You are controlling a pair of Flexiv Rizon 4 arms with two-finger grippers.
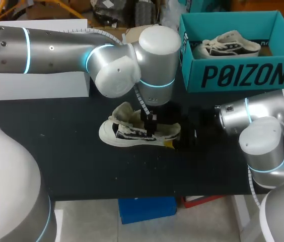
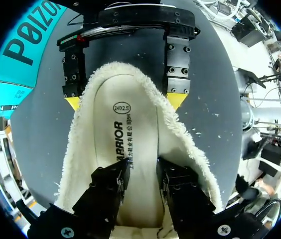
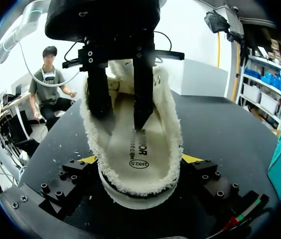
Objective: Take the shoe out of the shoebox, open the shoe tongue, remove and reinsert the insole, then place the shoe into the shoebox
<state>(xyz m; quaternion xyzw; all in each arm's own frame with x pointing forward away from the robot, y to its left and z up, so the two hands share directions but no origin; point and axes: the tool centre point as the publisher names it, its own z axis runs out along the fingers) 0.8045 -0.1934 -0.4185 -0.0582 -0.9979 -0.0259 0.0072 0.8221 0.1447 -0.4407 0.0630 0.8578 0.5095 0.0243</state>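
Observation:
A white fleece-lined shoe (image 1: 127,133) lies on the dark table (image 1: 56,161) at mid-table, tongue folded up. My left gripper (image 1: 149,126) comes straight down into its opening. Its black fingers (image 2: 113,186) stand slightly apart on the printed insole (image 2: 125,124), pinching nothing, so it is part open. My right gripper (image 3: 139,159) holds the shoe's near end, one yellow tip against each side of the fleece rim. The left wrist view has that right gripper (image 2: 125,102) ahead of my left gripper (image 2: 143,172). The insole (image 3: 138,149) lies flat inside the shoe.
The teal shoebox (image 1: 242,75) stands open at the back right with a second white shoe (image 1: 227,44) inside. A white box (image 1: 36,83) sits at the back left under my left arm. The table's front edge runs some way below the shoe.

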